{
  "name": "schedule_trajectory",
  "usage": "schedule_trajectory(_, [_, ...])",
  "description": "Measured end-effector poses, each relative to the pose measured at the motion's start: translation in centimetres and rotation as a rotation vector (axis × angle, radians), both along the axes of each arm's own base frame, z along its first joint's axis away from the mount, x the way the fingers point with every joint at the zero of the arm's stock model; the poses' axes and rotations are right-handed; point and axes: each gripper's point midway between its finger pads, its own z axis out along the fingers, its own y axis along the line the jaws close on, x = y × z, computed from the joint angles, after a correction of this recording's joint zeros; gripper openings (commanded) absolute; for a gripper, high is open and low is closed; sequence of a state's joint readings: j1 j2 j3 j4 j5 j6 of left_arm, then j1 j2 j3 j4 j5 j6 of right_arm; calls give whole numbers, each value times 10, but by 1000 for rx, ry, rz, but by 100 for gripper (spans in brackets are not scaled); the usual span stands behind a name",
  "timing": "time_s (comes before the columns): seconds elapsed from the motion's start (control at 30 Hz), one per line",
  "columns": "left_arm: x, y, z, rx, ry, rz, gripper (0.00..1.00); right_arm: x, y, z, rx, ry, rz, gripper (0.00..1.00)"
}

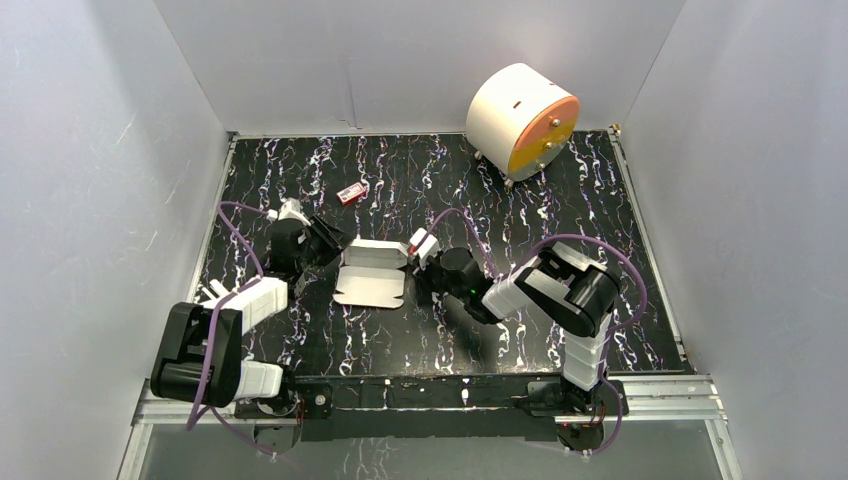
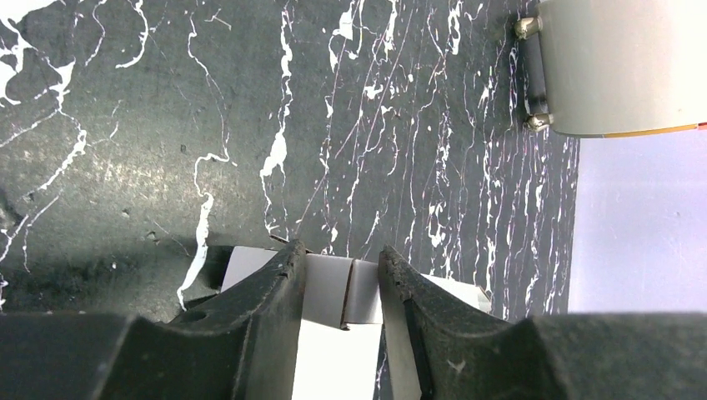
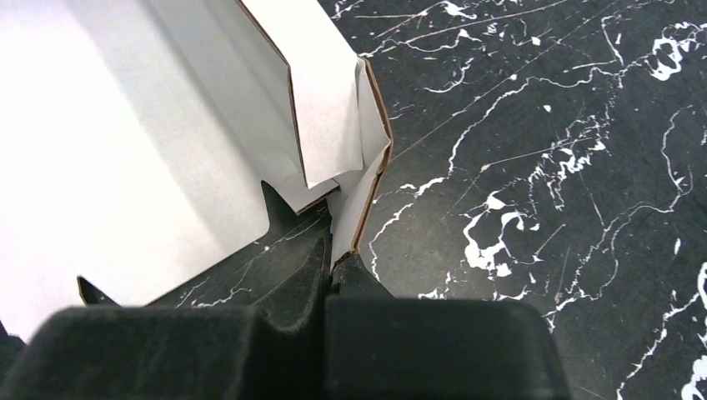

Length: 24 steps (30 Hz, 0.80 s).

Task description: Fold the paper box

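Observation:
The paper box (image 1: 372, 272) is white thin cardboard, partly folded, lying on the black marbled table between my two grippers. My left gripper (image 1: 333, 250) is at its left end. In the left wrist view the left gripper (image 2: 342, 275) is open, its fingers (image 2: 279, 287) straddling upright white flaps of the box (image 2: 329, 350), which also stretch out past both fingers. My right gripper (image 1: 422, 262) is at the box's right end. In the right wrist view the right gripper (image 3: 338, 268) is shut on the edge of a raised side flap of the box (image 3: 125, 125).
A big white cylinder with an orange face (image 1: 520, 120) stands at the back right and also shows in the left wrist view (image 2: 617, 67). A tiny red item (image 1: 350, 194) lies behind the box. White walls enclose the table on three sides.

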State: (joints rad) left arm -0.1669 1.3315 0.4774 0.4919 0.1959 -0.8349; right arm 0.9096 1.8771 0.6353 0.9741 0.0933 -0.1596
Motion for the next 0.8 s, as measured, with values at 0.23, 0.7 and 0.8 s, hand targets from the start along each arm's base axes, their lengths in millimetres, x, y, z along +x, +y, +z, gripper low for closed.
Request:
schedule_trajectory(0.23, [-8, -6, -2, -24, 11, -5, 31, 10, -5, 0, -16, -1, -39, 0])
schedule_trajectory(0.7, [-79, -70, -13, -116, 88, -279, 32, 5, 10, 5, -13, -6, 57, 0])
schedule_trajectory(0.8, [-89, -79, -15, -122, 103, -324, 37, -3, 18, 3, -7, -6, 103, 0])
